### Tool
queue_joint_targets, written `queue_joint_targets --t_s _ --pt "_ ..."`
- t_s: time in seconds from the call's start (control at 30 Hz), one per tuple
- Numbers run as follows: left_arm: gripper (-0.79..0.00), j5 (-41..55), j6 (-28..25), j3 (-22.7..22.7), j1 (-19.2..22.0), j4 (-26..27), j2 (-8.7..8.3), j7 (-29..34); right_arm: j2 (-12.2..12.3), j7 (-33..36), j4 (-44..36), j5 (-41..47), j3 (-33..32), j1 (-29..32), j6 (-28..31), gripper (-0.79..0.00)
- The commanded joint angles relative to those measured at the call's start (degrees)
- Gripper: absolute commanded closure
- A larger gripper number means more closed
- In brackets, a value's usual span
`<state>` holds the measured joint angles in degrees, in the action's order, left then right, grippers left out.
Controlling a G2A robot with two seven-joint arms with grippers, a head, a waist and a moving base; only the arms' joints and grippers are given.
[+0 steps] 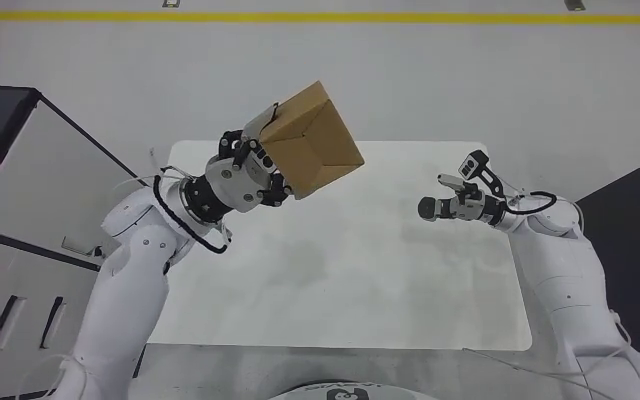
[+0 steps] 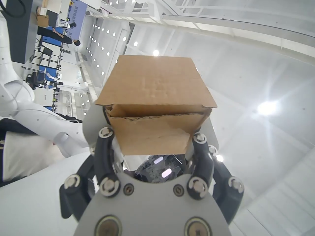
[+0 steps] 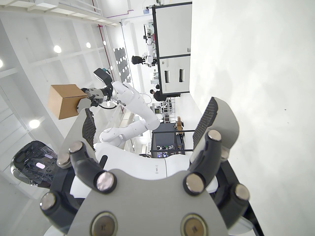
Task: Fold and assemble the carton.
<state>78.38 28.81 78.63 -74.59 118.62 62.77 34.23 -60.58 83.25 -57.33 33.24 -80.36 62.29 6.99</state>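
Hovering over the white table (image 1: pixel 380 260), the left gripper (image 1: pixel 265 165) clasps the carton (image 1: pixel 315 140) while the right gripper (image 1: pixel 432 195) gapes empty.

The carton (image 2: pixel 155 87) is plain brown corrugated cardboard, matt, and its flap edge is ragged where the fluting shows. The left gripper (image 2: pixel 152 125) has a dull grey metal plate, shiny screw heads and black plastic-looking links. The right gripper (image 3: pixel 150 114) looks the same, and its fingers (image 3: pixel 204 121) are faced with black ribbed pads. The table (image 1: pixel 400 270) is white, smooth and matt.
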Motion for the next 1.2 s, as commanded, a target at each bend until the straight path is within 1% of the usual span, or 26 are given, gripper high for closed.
queue_joint_targets --t_s 0.0,0.1,0.2,0.3,0.37,0.67,0.7,0.77,0.93,1.0,1.17 --pt "0.000 -0.8 -2.3 -0.4 -0.2 0.4 0.12 2.8 0.0 0.0 0.0 0.0 0.0 0.0 0.0 -0.785" --pt "0.000 0.9 -5.6 -1.1 -0.4 -2.6 0.39 10.6 0.0 0.0 0.0 0.0 0.0 0.0 0.0 -0.785" --pt "0.000 0.7 -6.6 -2.0 -0.1 -6.0 0.52 16.7 0.0 0.0 0.0 0.0 0.0 0.0 0.0 -0.785" --pt "0.000 0.0 -7.7 -3.3 1.1 -8.6 0.71 23.0 0.0 0.0 0.0 0.0 0.0 0.0 0.0 -0.785" --pt "0.000 -2.5 -9.6 -3.7 2.3 -9.9 0.79 24.7 0.0 0.0 0.0 0.0 0.0 0.0 0.0 -0.785" --pt "0.000 -2.5 -9.6 -3.7 2.3 -9.9 0.79 24.7 0.0 0.0 0.0 0.0 0.0 0.0 0.0 -0.785" --pt "0.000 -0.6 -9.9 -4.0 1.8 -10.0 0.94 24.5 0.0 0.0 0.0 0.0 0.0 0.0 0.0 -0.785" --pt "0.000 1.7 -10.7 -4.5 1.6 -10.5 1.19 26.1 0.0 0.0 0.0 0.0 0.0 0.0 0.0 -0.785" --pt "0.000 -0.3 -15.7 -5.9 2.4 -11.7 1.66 31.7 0.0 0.0 0.0 0.0 0.0 0.0 0.0 -0.785" --pt "0.000 -1.1 -17.5 -6.5 2.8 -12.4 1.87 32.7 0.0 0.0 0.0 0.0 0.0 0.0 0.0 -0.785" --pt "0.000 -1.1 -17.7 -8.2 3.3 -13.5 2.29 33.9 0.0 0.0 0.0 0.0 0.0 0.0 0.0 -0.785"
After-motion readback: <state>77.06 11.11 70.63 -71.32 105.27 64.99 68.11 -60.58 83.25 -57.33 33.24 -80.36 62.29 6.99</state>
